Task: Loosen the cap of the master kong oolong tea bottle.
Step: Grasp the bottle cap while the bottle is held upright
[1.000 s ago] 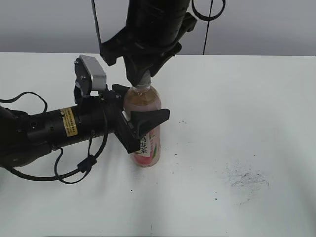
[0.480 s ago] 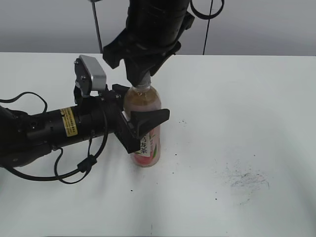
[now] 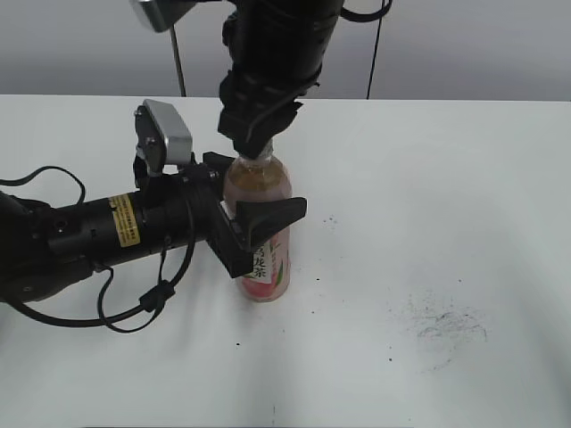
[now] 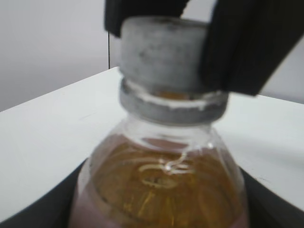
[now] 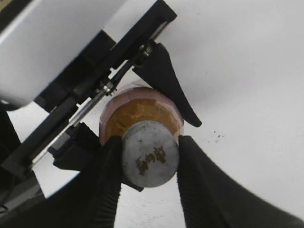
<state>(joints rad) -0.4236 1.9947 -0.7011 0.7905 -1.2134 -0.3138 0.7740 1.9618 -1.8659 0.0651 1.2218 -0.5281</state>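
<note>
Your right gripper (image 5: 149, 159) is clamped on the cap (image 5: 150, 153) from above, while your left gripper (image 3: 254, 234) squeezes the master kong oolong tea bottle (image 3: 261, 234) at mid-body — it stands upright on the white table (image 3: 464, 196). Dark scuffs (image 3: 443, 323) mark the surface right of it — a grey wall (image 3: 482, 45) lies behind.

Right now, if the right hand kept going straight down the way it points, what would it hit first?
The cap: the right hand is already closed on it, pointing down, so pushing on would likely press into the bottle held by the left hand.
</note>
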